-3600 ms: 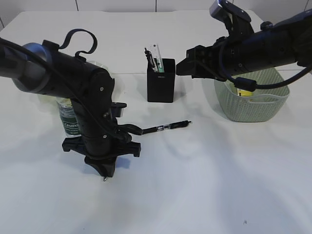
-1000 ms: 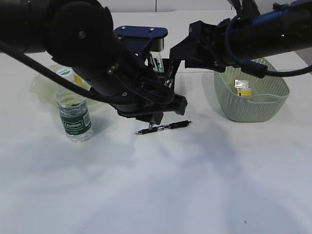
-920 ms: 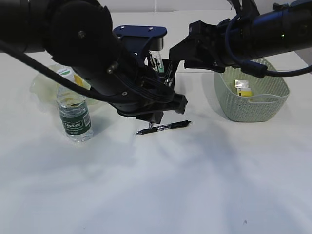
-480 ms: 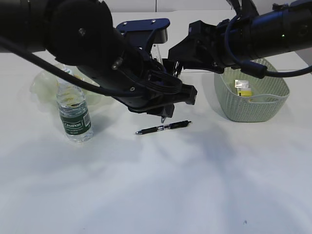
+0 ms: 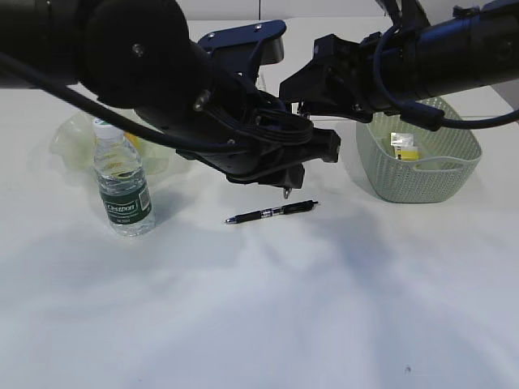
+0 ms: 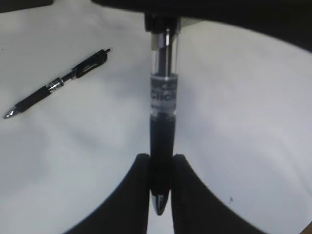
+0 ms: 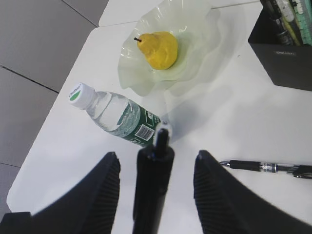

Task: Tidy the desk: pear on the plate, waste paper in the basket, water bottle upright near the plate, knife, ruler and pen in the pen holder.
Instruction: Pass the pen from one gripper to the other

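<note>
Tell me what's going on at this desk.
The left gripper is clamped on a pen, held above the desk where a second pen lies. The right gripper hangs open. The pear is on the plate, the water bottle stands upright, and the waste paper is in the basket.

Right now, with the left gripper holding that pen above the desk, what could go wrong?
1. The left gripper pinches the pen only by its rubber grip near the tip, so the long barrel may swing or slip.
2. The pen holder already holds other stationery; this pen could jam going in.
3. The left arm and right arm crowd the same spot, so they may knock each other.
</note>
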You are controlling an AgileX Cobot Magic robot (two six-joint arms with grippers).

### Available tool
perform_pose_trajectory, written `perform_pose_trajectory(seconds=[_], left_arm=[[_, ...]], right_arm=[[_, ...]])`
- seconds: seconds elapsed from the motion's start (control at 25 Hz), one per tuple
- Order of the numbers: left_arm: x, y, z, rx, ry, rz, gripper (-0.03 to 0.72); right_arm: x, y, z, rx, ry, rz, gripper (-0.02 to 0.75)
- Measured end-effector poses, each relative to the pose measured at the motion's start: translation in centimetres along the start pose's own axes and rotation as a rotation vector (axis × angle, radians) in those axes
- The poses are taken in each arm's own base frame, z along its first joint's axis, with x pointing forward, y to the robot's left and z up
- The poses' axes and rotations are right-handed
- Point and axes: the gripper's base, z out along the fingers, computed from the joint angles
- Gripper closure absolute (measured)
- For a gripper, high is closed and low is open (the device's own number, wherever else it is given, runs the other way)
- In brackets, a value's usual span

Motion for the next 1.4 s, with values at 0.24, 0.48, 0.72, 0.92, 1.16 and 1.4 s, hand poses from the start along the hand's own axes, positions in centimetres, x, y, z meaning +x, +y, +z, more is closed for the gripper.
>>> perform_pose_trajectory(seconds=[0.24,0.48,0.72,0.92,1.16,1.4], left_arm=[[0.02,-0.16,0.0,0.016,0.002,-0.026,0.63],[0.05,-0.22,0.0,0.023,0.005,-0.039,0.63],[0.04,-0.26,0.0,0.027,0.004,-0.044,0.63],[0.04,-0.28,0.0,0.029,0.004,-0.048,0.63],[0.04,-0.29,0.0,0.03,0.004,-0.05,0.601],[0.04,-0.32,-0.06,0.028,0.002,-0.041,0.465]], right_arm=[[0.0,0.0,0.0,0.0,0.0,0.0,0.411],[0.0,0.0,0.0,0.0,0.0,0.0,0.561],[0.01,0.13,-0.06,-0.008,0.003,0.01,0.637],[0.0,0.2,-0.11,-0.012,0.003,0.013,0.654],[0.01,0.22,-0.11,-0.014,0.005,0.015,0.656],[0.05,0.15,-0.1,-0.009,0.005,0.008,0.662]])
